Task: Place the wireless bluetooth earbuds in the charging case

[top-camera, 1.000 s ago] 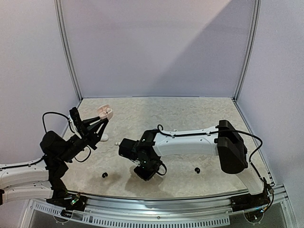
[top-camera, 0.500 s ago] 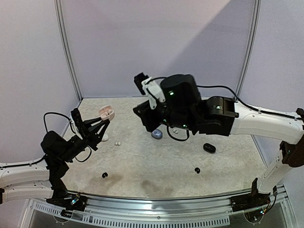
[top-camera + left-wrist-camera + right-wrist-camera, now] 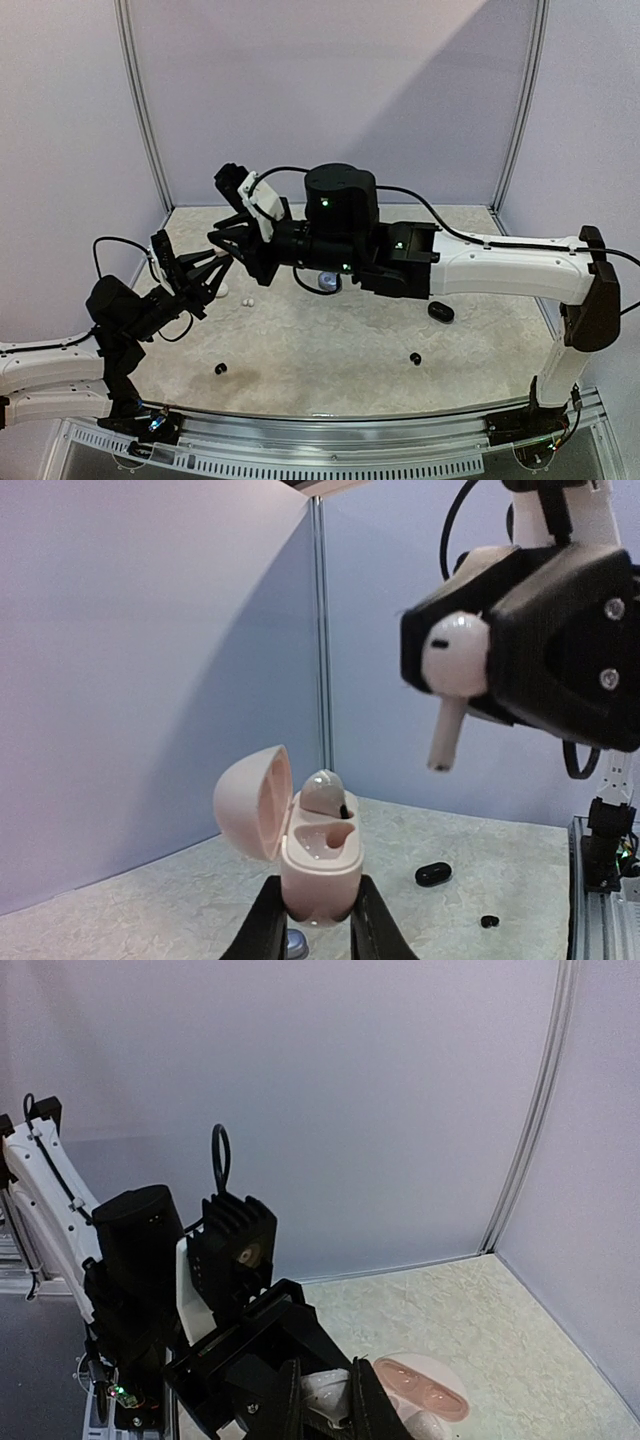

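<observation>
2 blk buds (image 3: pixel 221 368) — 1 pink case (image 3: pixel 320 852)

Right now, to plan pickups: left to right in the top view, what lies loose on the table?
White case → tiny black earbud → tiny white earbud → bluish round case → second tiny black earbud → black pebble-shaped case.

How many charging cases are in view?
4: pink case, open, in the left gripper; white case on the table beneath it; bluish case beneath the right arm; black case farther right. The arm may hide more.
</observation>
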`<state>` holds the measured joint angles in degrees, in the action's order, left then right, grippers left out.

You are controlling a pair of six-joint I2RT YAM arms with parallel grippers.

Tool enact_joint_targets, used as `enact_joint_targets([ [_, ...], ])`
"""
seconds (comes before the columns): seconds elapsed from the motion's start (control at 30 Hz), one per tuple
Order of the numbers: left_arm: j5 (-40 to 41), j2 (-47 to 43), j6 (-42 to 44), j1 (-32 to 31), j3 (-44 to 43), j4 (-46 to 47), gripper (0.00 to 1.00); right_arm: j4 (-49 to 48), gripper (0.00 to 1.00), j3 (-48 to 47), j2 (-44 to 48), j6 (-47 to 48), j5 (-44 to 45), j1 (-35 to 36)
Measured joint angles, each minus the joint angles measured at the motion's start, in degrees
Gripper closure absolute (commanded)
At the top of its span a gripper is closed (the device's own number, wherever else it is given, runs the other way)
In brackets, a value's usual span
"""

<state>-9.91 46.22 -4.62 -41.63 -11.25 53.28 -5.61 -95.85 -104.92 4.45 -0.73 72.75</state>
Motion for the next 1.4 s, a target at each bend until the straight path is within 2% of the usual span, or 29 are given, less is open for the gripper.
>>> enact_joint_targets([
  [0.5,-0.20,-0.02,0.09,0.00,0.00,0.00,1.00,2.43,1.00,-4.35,-3.32,3.08,2.23,0.00],
  [1.3,-0.57,0.31,0.59,-0.11,0.00,-0.46,1.00,12.09,1.00,-7.85,-5.84,4.81,7.08,0.00],
  [1.33,-0.44,0.31,0.59,-0.11,0.00,-0.44,1.00,12.31,0.99,-8.26,-6.08,4.81,7.06,0.00],
  [1.4,-0.22,0.31,0.61,-0.11,0.00,-0.46,1.00,13.14,0.88,-9.07,-6.45,4.81,7.06,0.00],
])
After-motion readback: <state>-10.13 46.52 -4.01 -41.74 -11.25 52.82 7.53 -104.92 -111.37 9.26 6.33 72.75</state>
